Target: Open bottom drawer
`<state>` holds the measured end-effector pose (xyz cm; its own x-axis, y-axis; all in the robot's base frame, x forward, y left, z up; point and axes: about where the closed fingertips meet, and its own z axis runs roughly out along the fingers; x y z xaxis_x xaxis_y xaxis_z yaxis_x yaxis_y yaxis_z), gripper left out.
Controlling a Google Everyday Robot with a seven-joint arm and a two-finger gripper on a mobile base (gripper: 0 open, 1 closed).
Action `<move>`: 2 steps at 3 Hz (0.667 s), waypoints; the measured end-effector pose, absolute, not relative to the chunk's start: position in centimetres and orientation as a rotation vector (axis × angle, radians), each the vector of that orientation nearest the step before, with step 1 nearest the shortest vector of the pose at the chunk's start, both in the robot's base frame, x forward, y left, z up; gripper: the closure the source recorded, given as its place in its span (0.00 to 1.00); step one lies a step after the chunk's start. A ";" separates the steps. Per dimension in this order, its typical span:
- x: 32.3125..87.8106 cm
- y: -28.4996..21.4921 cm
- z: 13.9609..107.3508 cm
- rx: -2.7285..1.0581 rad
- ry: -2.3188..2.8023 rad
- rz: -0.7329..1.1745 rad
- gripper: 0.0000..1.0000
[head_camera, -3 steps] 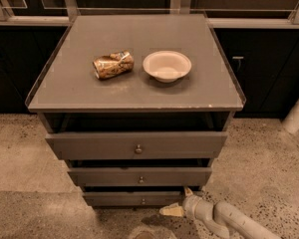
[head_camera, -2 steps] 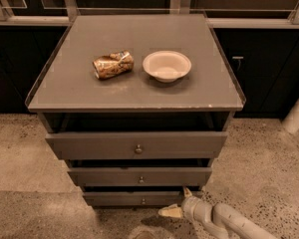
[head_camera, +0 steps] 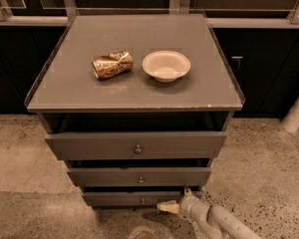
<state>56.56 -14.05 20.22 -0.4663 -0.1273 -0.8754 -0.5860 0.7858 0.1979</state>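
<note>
The grey cabinet (head_camera: 134, 91) has three drawers. The bottom drawer (head_camera: 124, 198) is the lowest and narrowest front, with a tiny round knob (head_camera: 142, 201) at its centre. It stands out only slightly. My gripper (head_camera: 175, 199) is low at the drawer's right end, to the right of the knob, on a pale arm (head_camera: 224, 224) coming from the lower right. It is open: one pale fingertip (head_camera: 166, 208) lies just under the front's lower edge, the other (head_camera: 187, 190) near its upper right corner. It holds nothing.
The top drawer (head_camera: 135, 145) and the middle drawer (head_camera: 138, 176) sit above, each slightly out. A crushed can (head_camera: 112, 64) and a white bowl (head_camera: 166, 65) rest on the cabinet top. Speckled floor surrounds the cabinet; a white post (head_camera: 296, 111) stands at right.
</note>
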 end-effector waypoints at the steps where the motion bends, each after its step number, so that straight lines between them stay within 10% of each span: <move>1: 57.0 -14.3 20.0 -0.520 2.014 0.587 0.00; 2: 57.5 -14.1 20.0 -0.520 2.010 0.571 0.00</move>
<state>57.50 -14.10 19.98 -0.4596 -0.1278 -0.8789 -0.5707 0.8007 0.1820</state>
